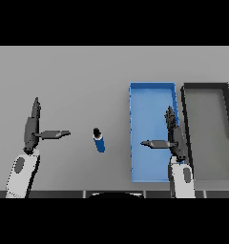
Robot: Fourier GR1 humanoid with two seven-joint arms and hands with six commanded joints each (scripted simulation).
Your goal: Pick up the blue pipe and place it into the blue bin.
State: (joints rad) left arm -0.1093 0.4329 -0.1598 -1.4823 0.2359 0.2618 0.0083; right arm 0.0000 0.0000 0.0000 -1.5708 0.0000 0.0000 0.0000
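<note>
- Blue pipe (98,140) lies on the grey table (78,76), untouched, in the gap between the two hands and just left of the blue bin (134,133).
- Pipe long axis runs roughly away from the robot, slightly tilted; dark end is the far end, blue body nearer the robot.
- Left hand (31,126) sits to the pipe's left, fingers straight and pointing away from the robot, thumb stuck out sideways toward the pipe. Holds nothing. Thumb tip is near the pipe but apart from it.
- Right hand (174,136) hovers over the right part of the bin, fingers straight, thumb out toward the left. Holds nothing.
- Pipe lies to the right of the left hand and to the left of the right hand; left thumb tip looks the closer of the two, and no bin wall stands between it and the pipe.
- Dark grey bin (185,102) stands just right of the blue one; not the target.
- Judgement: grasp not yet begun; either hand must shift sideways and close across the pipe's short width.
</note>
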